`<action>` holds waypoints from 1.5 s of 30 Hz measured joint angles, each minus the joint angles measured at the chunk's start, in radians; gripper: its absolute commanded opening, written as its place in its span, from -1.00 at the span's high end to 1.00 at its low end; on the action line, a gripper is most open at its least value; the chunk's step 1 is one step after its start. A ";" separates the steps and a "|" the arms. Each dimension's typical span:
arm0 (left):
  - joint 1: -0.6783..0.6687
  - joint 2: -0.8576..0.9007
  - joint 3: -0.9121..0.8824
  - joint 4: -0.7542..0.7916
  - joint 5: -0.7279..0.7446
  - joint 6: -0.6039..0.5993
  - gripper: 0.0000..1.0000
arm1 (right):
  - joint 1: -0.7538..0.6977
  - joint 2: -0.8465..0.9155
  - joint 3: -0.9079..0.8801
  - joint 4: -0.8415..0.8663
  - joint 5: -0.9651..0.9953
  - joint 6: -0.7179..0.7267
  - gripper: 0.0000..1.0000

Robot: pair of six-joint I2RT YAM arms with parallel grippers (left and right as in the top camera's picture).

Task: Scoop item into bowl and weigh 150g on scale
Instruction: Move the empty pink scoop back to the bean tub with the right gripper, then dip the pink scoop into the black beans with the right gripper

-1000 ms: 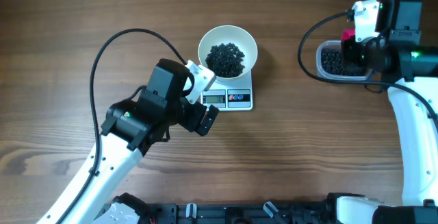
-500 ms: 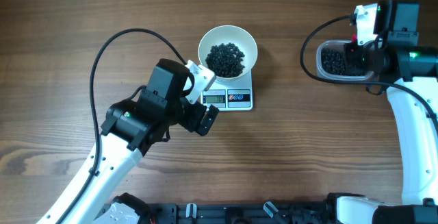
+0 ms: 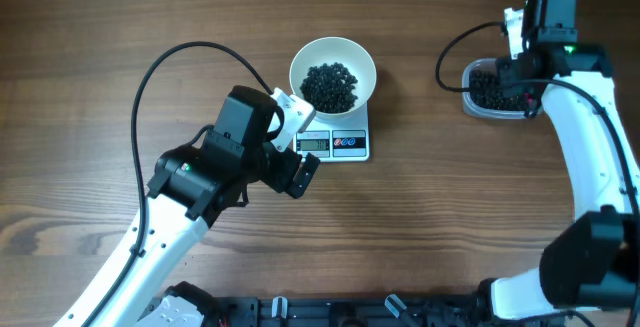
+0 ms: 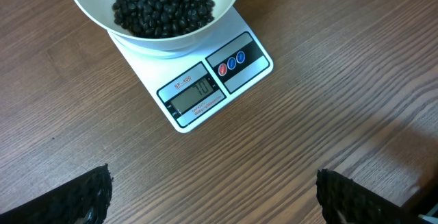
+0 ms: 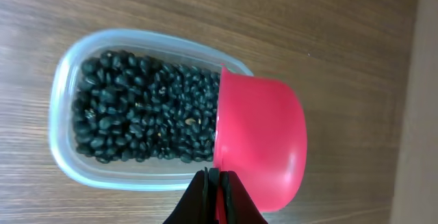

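While a heap of black beans [image 3: 330,85] already lies in the white bowl [image 3: 362,59] on the scale [image 3: 335,144] at upper centre, its display [image 4: 195,90] is too blurred to read, so the target weight is unconfirmed. At upper right, the right gripper [image 5: 217,195] pinches the handle of a red scoop [image 5: 263,142] over the clear tub [image 5: 61,114] of beans; further scooping appears pending. The left gripper [image 4: 215,200] hangs spread wide and empty just below the scale.
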 measured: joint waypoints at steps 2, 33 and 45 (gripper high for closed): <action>0.000 0.000 0.000 0.000 0.000 0.000 -1.00 | 0.000 0.013 0.000 0.000 0.013 -0.013 0.92; 0.000 0.000 0.000 0.000 0.000 0.000 -1.00 | 0.068 0.121 0.000 -0.045 -0.186 -0.027 0.91; 0.000 0.000 0.000 0.000 0.000 0.000 -1.00 | 0.055 0.121 0.000 -0.033 -0.322 0.134 0.91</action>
